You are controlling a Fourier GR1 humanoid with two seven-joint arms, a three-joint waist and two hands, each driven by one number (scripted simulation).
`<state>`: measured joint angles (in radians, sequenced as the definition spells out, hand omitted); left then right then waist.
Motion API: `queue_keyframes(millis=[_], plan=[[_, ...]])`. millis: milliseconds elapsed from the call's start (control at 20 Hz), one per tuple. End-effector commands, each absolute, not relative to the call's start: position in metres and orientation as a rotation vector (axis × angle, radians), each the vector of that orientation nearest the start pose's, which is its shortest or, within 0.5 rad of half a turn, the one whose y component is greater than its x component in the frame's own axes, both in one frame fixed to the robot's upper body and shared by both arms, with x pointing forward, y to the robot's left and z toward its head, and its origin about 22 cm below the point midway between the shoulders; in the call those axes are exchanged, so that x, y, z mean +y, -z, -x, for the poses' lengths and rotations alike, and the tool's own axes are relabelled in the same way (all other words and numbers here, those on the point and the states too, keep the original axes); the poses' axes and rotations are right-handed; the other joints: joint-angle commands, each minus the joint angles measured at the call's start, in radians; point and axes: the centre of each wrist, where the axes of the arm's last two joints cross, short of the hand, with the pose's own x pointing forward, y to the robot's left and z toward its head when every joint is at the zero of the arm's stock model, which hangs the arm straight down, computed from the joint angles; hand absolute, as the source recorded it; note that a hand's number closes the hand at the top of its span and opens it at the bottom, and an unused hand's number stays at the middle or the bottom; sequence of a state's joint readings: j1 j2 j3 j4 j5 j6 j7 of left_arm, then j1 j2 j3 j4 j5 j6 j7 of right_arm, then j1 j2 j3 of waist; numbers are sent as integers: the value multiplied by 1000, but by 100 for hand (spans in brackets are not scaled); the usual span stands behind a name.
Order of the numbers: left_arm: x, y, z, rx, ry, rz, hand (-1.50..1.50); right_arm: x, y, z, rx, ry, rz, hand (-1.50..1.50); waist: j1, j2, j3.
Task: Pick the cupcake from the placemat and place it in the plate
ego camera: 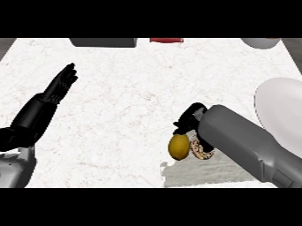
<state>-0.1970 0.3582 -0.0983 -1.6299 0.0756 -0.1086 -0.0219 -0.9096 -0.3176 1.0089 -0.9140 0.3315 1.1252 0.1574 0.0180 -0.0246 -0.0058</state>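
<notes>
Grey placemat (209, 175) at the near edge of the counter (127, 97) is carrying the cupcake (202, 151) beside a lemon (178, 147), the right hand (190, 118) is hovering over it, grip I cannot tell, so we're looking at the pick, and next it's needing a lift across to the plate (289, 115) at the right edge.

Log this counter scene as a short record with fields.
left hand: open, fingers straight, resting at the view's left
right hand: just beyond the cupcake; grasp cannot be told
cupcake: at the placemat's far edge, partly hidden by the right forearm
yellow object: close beside the cupcake, on its left
placemat: grey, at the near edge
plate: white, at the right edge, no cupcake on it
</notes>
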Motion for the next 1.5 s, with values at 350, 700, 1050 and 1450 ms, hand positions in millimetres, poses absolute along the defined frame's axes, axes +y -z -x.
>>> queue_keyframes(millis=[350, 700, 1050, 1450], plan=[[274, -68, -267, -1754, 428, -54, 0, -132, -10, -310, -546, -2196, 80, 150, -56, 7, 8], [296, -52, -256, -1666, 322, -151, 0, -149, -71, -306, -1209, -1935, 467, 150, -214, -66, 17], [315, -55, -249, -1675, 287, -206, 0, -194, -96, -259, -1551, -1741, 594, 150, -253, -48, 12], [318, -60, -238, -1704, 290, -203, 0, -247, -122, -200, -1705, -1504, 733, 150, -231, -27, 10]])
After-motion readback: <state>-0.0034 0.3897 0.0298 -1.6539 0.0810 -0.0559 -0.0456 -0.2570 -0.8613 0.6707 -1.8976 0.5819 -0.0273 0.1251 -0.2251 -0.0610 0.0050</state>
